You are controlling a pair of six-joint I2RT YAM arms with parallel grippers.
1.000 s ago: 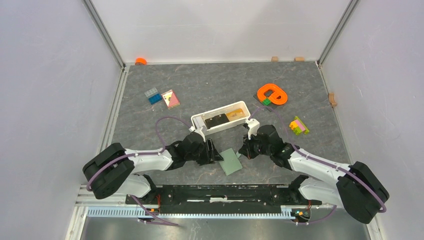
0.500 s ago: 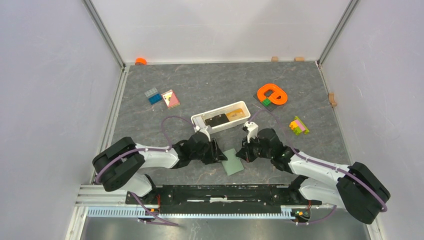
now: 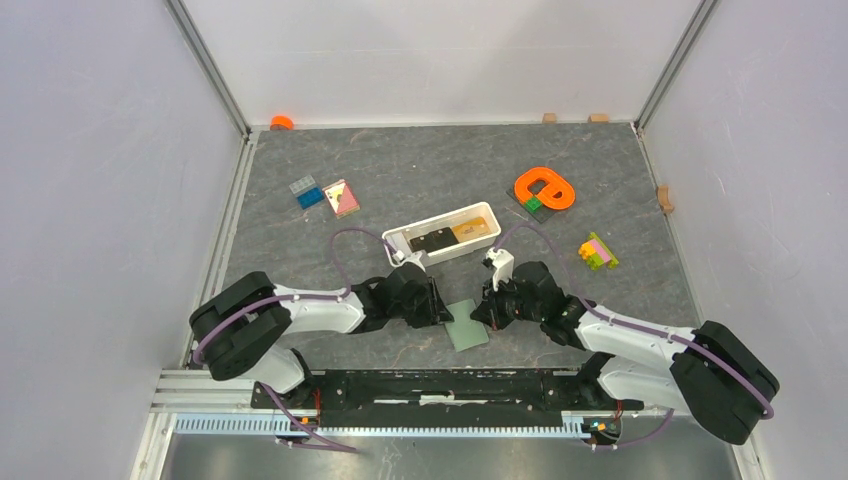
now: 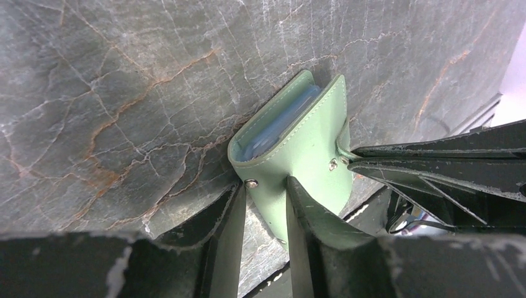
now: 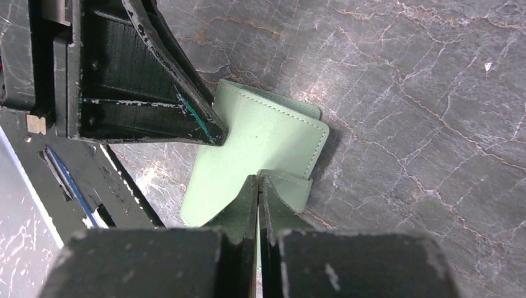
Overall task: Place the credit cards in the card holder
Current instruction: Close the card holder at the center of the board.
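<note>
The right claw (image 5: 258, 180) is pinching the tab of the card holder (image 5: 260, 136); the left claw (image 4: 267, 184), spread astride the cover, should be closing squarely.

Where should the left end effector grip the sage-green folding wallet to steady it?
Grip the sage-green folding wallet on its left edge, opposite the strap tab, coming in low from the left. It lies flat, so only thin edges offer purchase, and the right end effector pinches the tab side, leaving this one free.
</note>
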